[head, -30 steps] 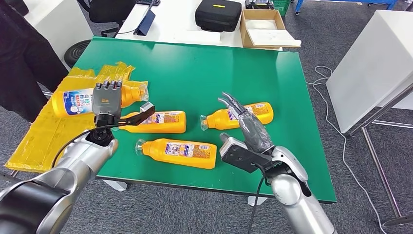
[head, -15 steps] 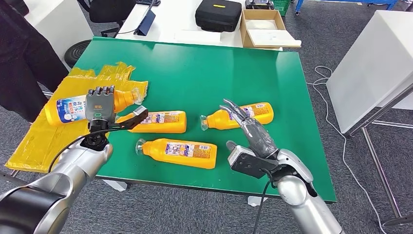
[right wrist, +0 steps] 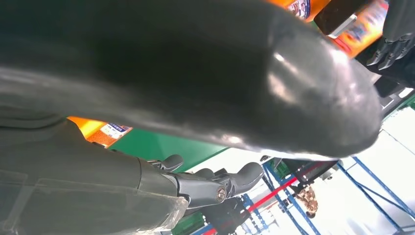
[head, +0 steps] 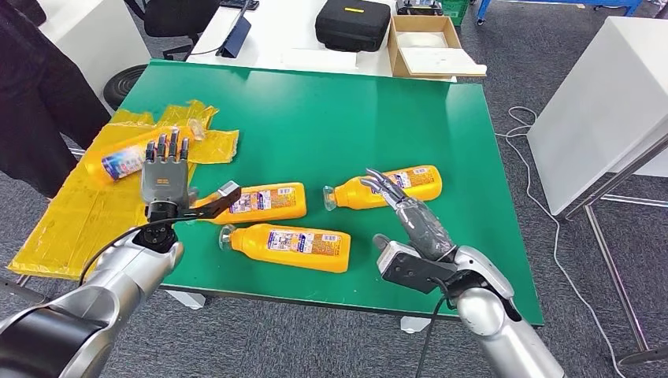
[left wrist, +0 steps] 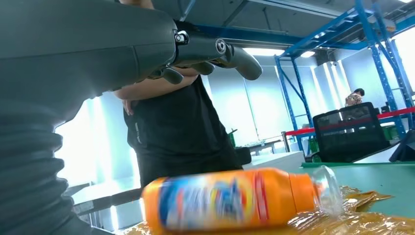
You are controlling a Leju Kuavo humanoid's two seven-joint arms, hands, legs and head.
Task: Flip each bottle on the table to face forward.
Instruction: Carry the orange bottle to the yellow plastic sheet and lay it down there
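Three orange bottles lie on their sides on the green table [head: 331,110]: one at the left [head: 264,201], one nearer the front [head: 287,246], one at the right [head: 386,187]. Another orange bottle [head: 126,157] lies on a yellow plastic bag [head: 71,220] at the table's left edge. It looks blurred in the left wrist view [left wrist: 230,203]. My left hand [head: 165,179] hovers just short of that bottle, fingers spread, holding nothing. My right hand [head: 410,216] is open, its fingertips [head: 378,179] over the right bottle's neck end.
A person in black [head: 39,87] stands by the table's left side. A white desk behind carries a black case [head: 352,24] and an open cardboard box [head: 429,47]. Another white table [head: 606,102] stands to the right, with cables on the floor.
My left hand has let go of the bottle it held; the bottle now lies on the yellow bag. That hand has opened and drawn back. My right hand has pulled back slightly.
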